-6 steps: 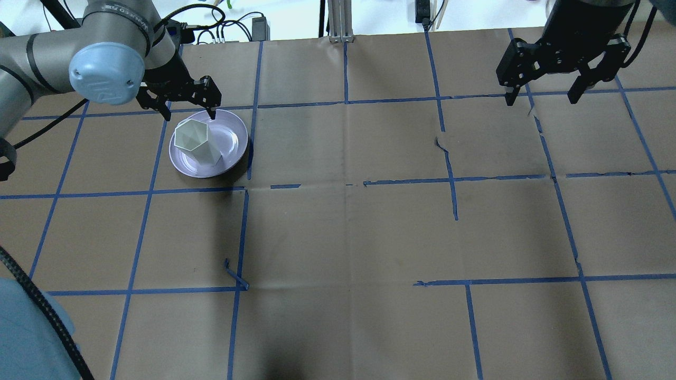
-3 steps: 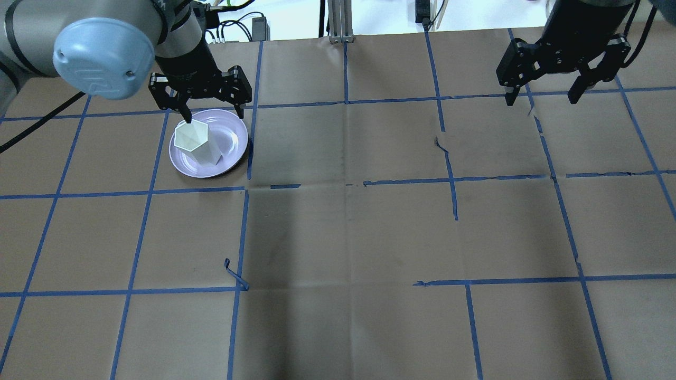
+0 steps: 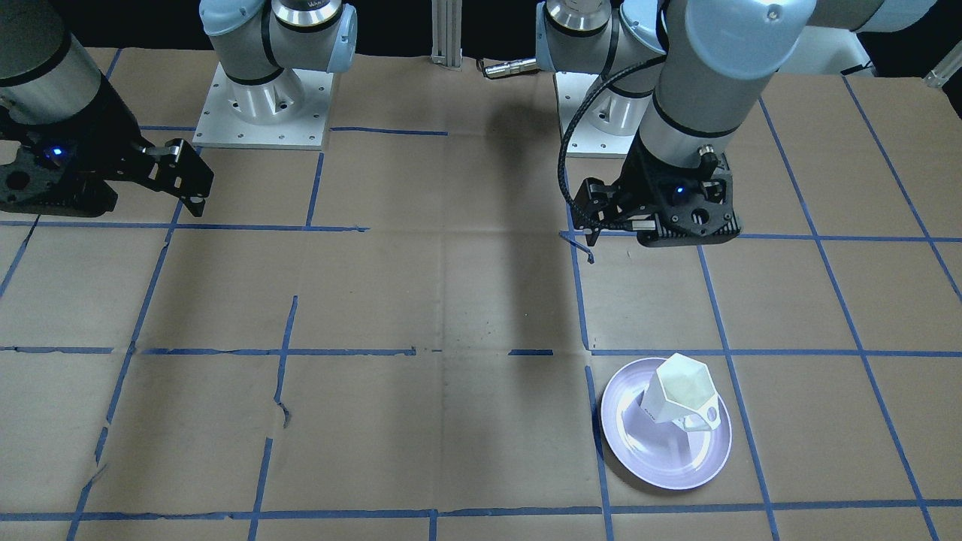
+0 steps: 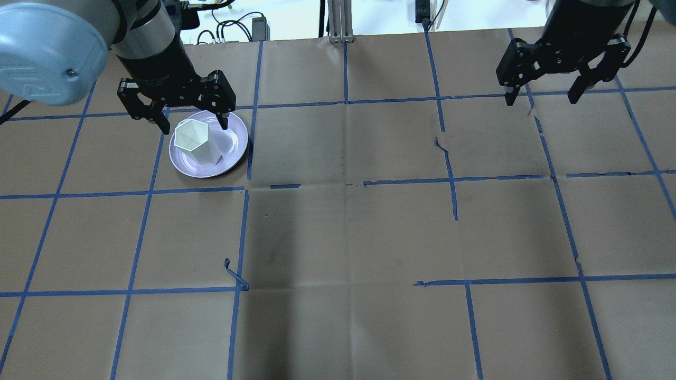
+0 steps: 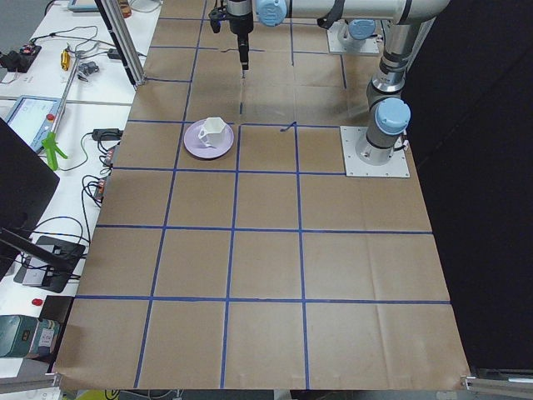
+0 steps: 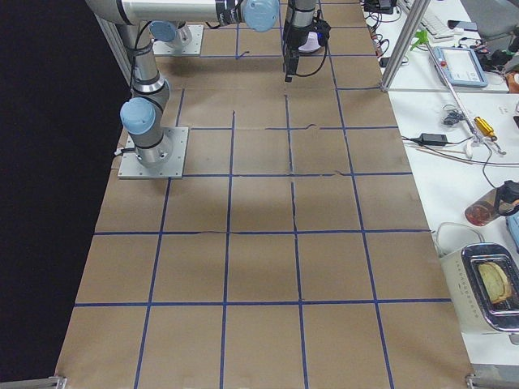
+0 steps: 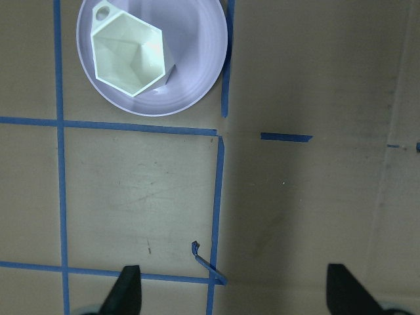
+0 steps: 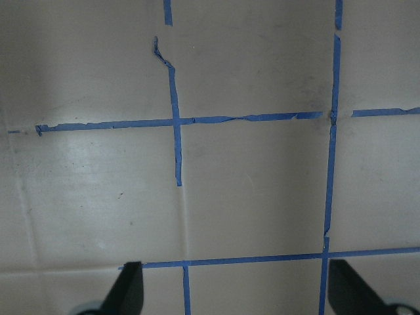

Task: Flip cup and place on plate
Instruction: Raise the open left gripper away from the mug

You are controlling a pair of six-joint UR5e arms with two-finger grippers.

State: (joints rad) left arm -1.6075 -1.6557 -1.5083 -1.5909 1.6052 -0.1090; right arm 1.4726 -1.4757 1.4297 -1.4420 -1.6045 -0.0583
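Overhead exterior has the cup (image 4: pixel 194 140) sitting upright on the plate (image 4: pixel 236 138), hex mouth facing up, parked on the plate's left half from that angle, so it's flipped and placed as far as I can see. On the front-facing cam the handle (image 3: pixel 703 421) pokes out toward the operators' side, and there's some grey lettering low on the body, too small for me to read. Left gripper (image 4: pixel 194 127) hangs high over bare paper on the robot's side of the plate with its jaws spread wide and nothing between them. The left wrist cam backs that up: both fingertips (image 7: pixel 125 292) sit at the bottom of the frame, well apart, with just brown paper and blue tape between them. The cup and plate are way up in the top left corner there, so the gripper's clear of the cup, not touching. Right gripper (image 4: pixel 540 100) is over on the other side of the table (image 4: pixel 338 237), well apart from the plate, jaws also apart and empty. Its wrist cam only sees paper and the tape grid. One loose curl of tape (image 4: pixel 235 274) sticks up off the paper a square nearer the robot than the plate.
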